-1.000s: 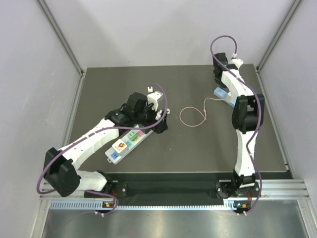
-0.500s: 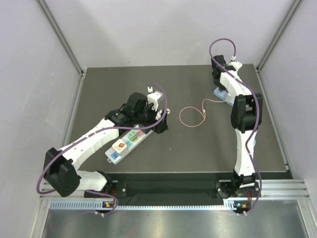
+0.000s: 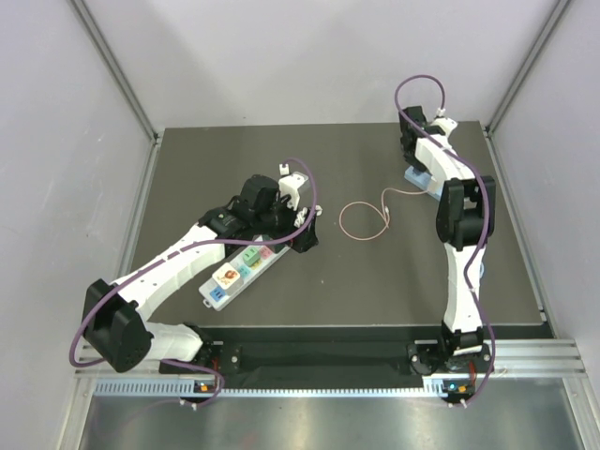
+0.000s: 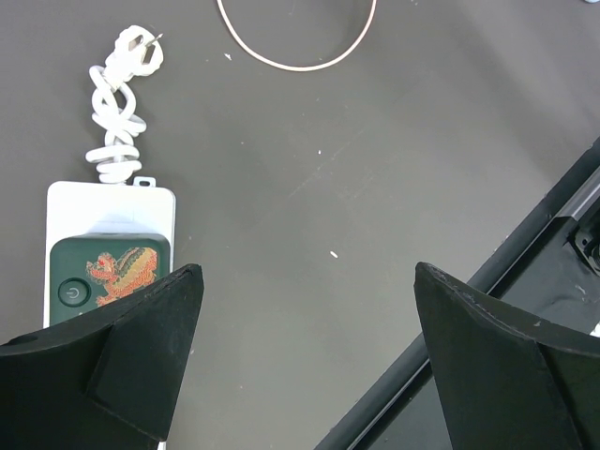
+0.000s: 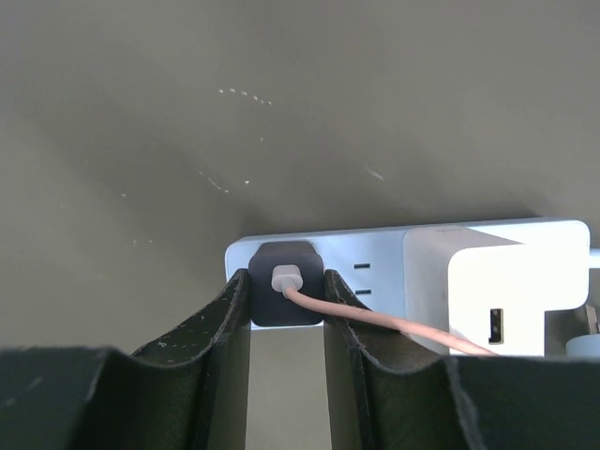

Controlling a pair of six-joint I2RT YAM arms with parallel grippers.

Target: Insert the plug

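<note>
Black plug [image 5: 267, 305], pinched between the right end effector's [image 5: 287, 286] narrowed jaws, sits straight ahead at the power strip's [image 5: 370, 258] end socket, tabletop's [image 3: 394, 272] far right corner; left end effector [image 4: 305, 281] wide, empty, well apart.

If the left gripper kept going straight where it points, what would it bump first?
Probably the bare table, between the fingers of the open left gripper. One finger hangs over the power strip, so it might touch that first; depth is unclear.
</note>
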